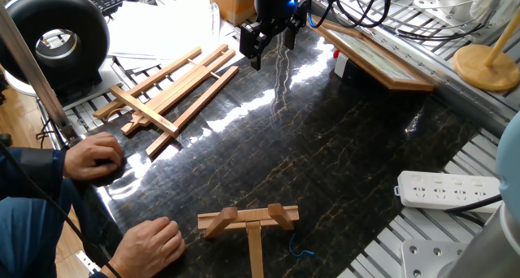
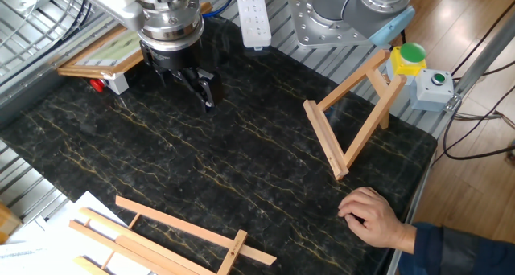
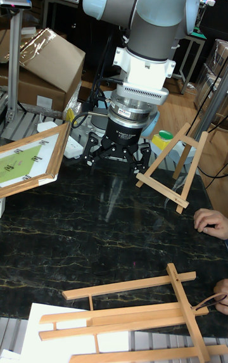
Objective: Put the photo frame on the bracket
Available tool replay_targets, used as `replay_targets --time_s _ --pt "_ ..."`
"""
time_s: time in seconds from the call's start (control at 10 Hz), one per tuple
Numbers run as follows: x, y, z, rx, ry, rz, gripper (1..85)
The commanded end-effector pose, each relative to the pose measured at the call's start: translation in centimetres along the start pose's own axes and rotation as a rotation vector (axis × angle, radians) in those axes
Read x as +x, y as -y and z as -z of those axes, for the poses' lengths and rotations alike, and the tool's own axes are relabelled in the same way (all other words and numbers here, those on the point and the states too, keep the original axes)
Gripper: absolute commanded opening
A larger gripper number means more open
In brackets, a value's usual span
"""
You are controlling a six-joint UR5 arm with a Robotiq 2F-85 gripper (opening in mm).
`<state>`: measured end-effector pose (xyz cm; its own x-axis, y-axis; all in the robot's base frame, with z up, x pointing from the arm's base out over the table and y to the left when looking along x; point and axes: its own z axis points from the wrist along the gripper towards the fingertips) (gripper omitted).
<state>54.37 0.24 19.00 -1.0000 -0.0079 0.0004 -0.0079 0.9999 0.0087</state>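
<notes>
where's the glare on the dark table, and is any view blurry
One fixed view: white glare streaks the table right by the open claw. The other fixed view: even light, hardly any glare. Tall fixed view: dim background, faint sheen under the claw; all views sharp.
</notes>
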Motion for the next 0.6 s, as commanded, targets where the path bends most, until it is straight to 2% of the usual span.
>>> replay_targets --time_s 0.0,0.1,0.5 --pt "1.23 1.44 0.08 0.067 -0.043 -0.135 84.0" --pt "1.08 1.33 -0.12 0.079 -0.034 -0.139 1.0" --pt "1.06 1.29 0.0 0.098 -0.037 -0.152 1.0"
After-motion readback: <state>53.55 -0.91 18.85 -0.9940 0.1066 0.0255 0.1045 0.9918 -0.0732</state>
